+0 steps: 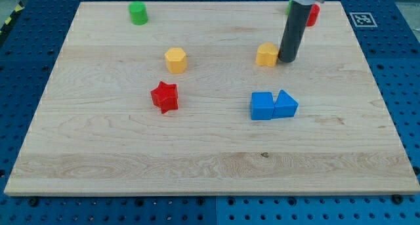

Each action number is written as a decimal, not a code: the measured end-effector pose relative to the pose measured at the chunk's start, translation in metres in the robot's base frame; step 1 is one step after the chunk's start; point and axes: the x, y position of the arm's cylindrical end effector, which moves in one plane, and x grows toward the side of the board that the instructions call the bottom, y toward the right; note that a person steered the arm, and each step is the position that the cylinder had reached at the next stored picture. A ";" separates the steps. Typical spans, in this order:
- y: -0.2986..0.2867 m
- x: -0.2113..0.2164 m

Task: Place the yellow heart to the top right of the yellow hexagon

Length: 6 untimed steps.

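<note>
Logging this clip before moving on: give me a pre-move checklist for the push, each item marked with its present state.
1. My tip beside the yellow heart block, on its right: ok.
2. Tip actually touching the heart: cannot tell.
3. Yellow hexagon block apart from the heart: ok.
4. Heart already top right of the hexagon: not ok, roughly level.
5. Red star block and the two blue blocks away from the heart: ok.

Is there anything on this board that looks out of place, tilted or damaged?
Nothing stands out. All blocks sit flat on the wooden board. My tip rests against the right side of the yellow heart; the yellow hexagon lies apart, to the view's left.
</note>
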 end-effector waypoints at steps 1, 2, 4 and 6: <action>-0.021 0.000; -0.046 0.000; -0.068 -0.010; -0.097 -0.026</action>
